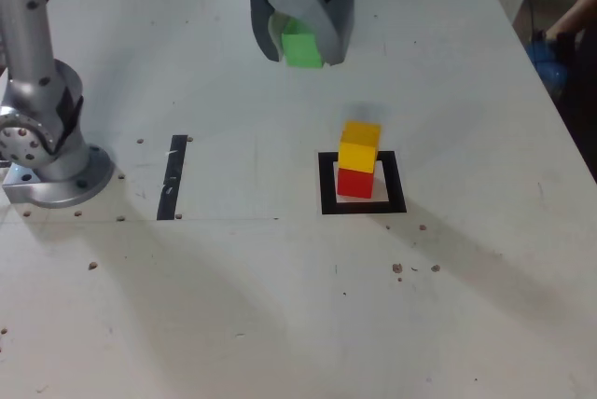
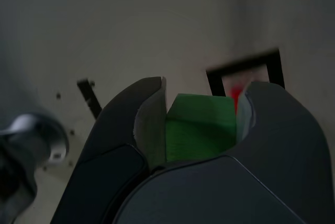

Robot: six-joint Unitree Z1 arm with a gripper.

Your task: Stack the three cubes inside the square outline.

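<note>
The white worktop is being seen from the front in the exterior view, with the arm's base being carried at that view's left. A straight tape strip is being shown near the base, well apart from the square outline, which is lying toward the exterior view's right. The tool is being held raised over the far part of the worktop, well apart from the outline, and is being kept clenched on the green cube; in the wrist view the green cube is being pinched between the two jaws. Inside the outline, the yellow cube is being carried on the red cube, slightly askew.
</note>
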